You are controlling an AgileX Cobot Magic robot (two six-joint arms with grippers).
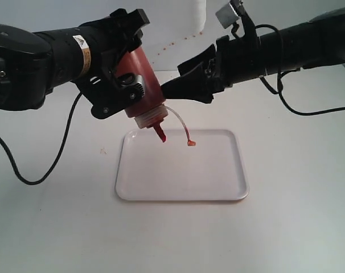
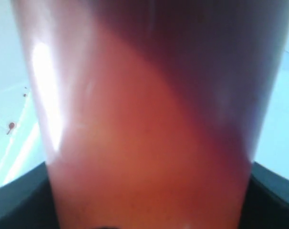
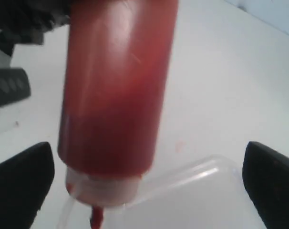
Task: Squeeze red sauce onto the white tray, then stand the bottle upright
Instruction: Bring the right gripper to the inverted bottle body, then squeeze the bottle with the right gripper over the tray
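Left pincer [image 1: 137, 57] clenches the bottle [image 1: 151, 91], long axis steeply tilted, nozzle [image 1: 160, 134] pointing down at the white tray [image 1: 218, 170] just below it. Right pincer [image 1: 173, 77], released, nears the bottle's body without touching, not yet placed for squeezing.

The bench [image 1: 298, 227] carries one white tray [image 1: 218, 182], below the jaws. There is one bottle [image 1: 148, 94], with one nozzle [image 1: 160, 134] and one cap [image 1: 191, 143]. There are two grippers: the left gripper [image 1: 131, 57], its jaws clamped on the bottle, and the right gripper [image 1: 172, 78], its jaws spread beside it. Two black cables hang, the left cable [image 1: 47, 170] and the right cable [image 1: 309, 111].
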